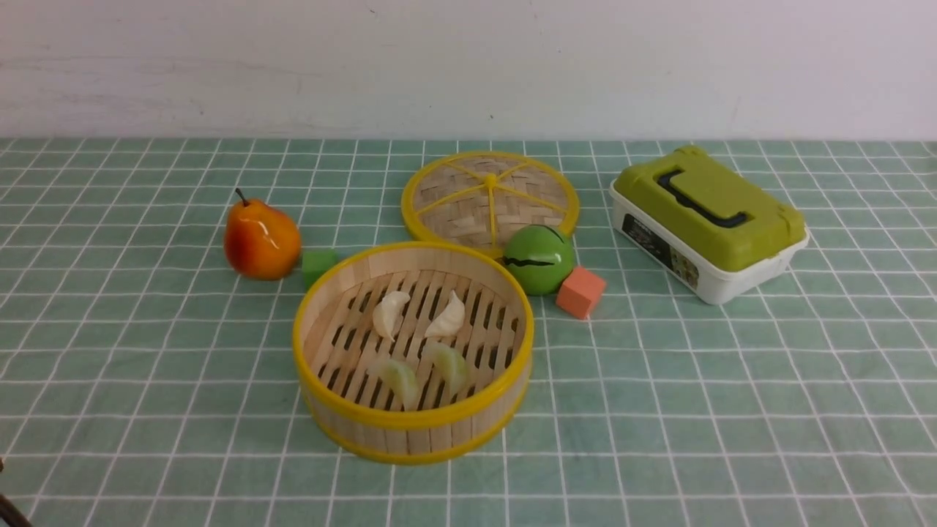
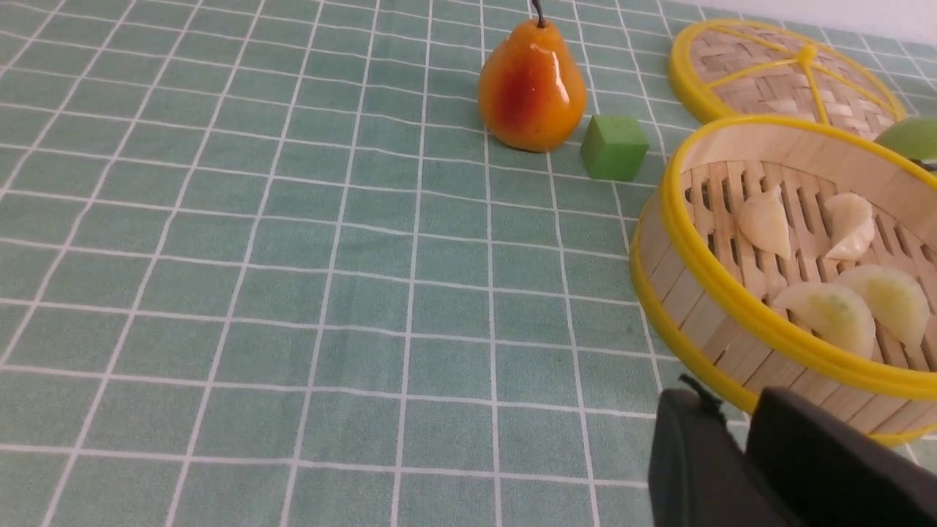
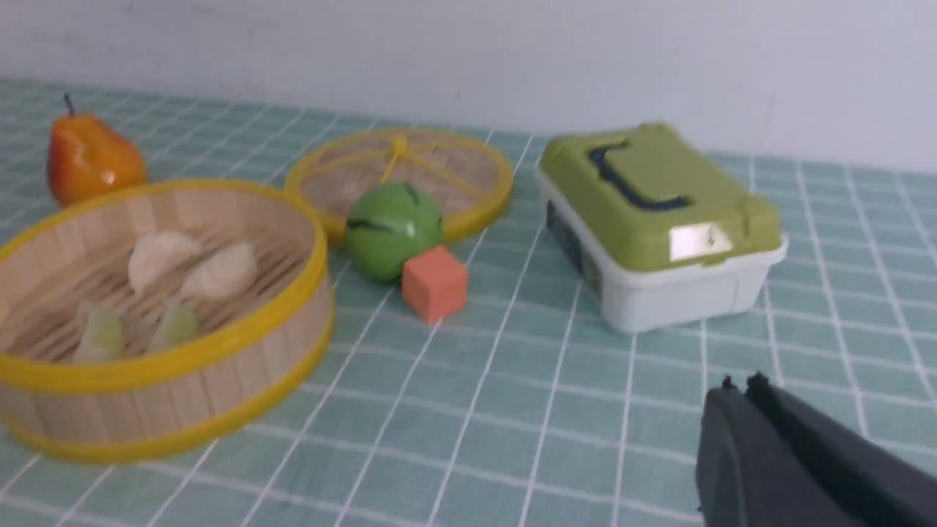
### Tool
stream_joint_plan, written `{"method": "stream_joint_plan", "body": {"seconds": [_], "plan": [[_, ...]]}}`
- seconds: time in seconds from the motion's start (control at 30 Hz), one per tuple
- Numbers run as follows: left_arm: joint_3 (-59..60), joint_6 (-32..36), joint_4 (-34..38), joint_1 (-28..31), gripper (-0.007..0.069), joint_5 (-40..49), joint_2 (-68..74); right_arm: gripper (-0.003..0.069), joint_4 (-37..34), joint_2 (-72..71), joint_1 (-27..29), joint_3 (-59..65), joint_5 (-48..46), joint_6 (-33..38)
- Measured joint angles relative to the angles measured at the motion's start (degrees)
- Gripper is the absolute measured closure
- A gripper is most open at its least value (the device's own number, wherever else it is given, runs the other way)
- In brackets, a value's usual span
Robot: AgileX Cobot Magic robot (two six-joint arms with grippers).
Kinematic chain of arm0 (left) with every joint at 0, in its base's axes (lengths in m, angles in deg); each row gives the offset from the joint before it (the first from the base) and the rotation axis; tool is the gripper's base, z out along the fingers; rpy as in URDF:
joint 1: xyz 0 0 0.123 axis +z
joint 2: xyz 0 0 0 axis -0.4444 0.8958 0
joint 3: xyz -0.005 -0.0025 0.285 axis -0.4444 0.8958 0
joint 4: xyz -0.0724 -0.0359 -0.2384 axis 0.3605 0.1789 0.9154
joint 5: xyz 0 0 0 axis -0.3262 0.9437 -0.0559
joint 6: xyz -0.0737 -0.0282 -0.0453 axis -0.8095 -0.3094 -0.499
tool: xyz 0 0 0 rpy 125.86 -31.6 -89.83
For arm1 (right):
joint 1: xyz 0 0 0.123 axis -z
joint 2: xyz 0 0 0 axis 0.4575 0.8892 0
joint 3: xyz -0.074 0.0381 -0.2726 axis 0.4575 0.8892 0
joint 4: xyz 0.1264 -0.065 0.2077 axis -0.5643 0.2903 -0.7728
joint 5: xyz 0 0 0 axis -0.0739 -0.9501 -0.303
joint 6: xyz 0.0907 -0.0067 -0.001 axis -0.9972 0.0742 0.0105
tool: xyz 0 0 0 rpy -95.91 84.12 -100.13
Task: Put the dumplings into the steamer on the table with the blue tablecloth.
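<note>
All four dumplings were seen inside the steamer point(image 1: 413, 419), spread over its slatted base: two creamy white dumplings point(image 1: 446, 316) on the far side and two pale green dumplings point(image 1: 445, 366) on the near side. Gaps were left between them, presumably so that steam could pass and the soft shapes would not stick. The steamer was set left of centre on the blue tablecloth point(image 1: 703, 410), its open top left uncovered; the woven lid point(image 1: 454, 201) was laid flat beyond its far side, probably to keep the basket easy to reach into. The left gripper point(image 2: 725, 424) was held over the cloth near the steamer, with no dumpling seen between its fingertips; its jaws were slightly parted. The right gripper point(image 3: 739, 388) was closed, with nothing seen in its grasp, and was held well apart from the basket, likely to be kept out of the way. The pear point(image 1: 262, 240) and green block point(image 1: 318, 265) were placed at the far left, the green ball point(image 1: 540, 260) and orange block point(image 1: 580, 292) beyond the rim's right side. The placing was judged complete, with only withdrawal of the arms likely to be needed.
</note>
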Motion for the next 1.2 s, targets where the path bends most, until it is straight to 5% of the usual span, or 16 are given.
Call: {"method": "stream_joint_plan", "body": {"seconds": [0.1, 0.2, 0.33, 0.53, 1.2], "plan": [[0.00, 0.00, 0.00, 0.00, 0.0503, -0.05, 0.00, 0.0667, -2.36, -6.49, 6.44, 2.46, 3.24, 0.38], [0.00, 0.00, 0.00, 0.00, 0.0501, -0.05, 0.00, 0.0666, -13.58, -10.75, 11.85, 4.52, 4.56, 10.44], [0.00, 0.00, 0.00, 0.00, 0.0496, 0.00, 0.00, 0.0664, -36.99, -11.95, 20.52, 9.79, 7.09, 40.95], [0.00, 0.00, 0.00, 0.00, 0.0491, 0.00, 0.00, 0.0663, -59.14, -11.95, 26.67, 13.15, 4.17, 60.52], [0.00, 0.00, 0.00, 0.00, 0.0466, 0.00, 0.00, 0.0659, -59.88, -11.95, 28.33, 12.66, -3.64, 55.87]]}}
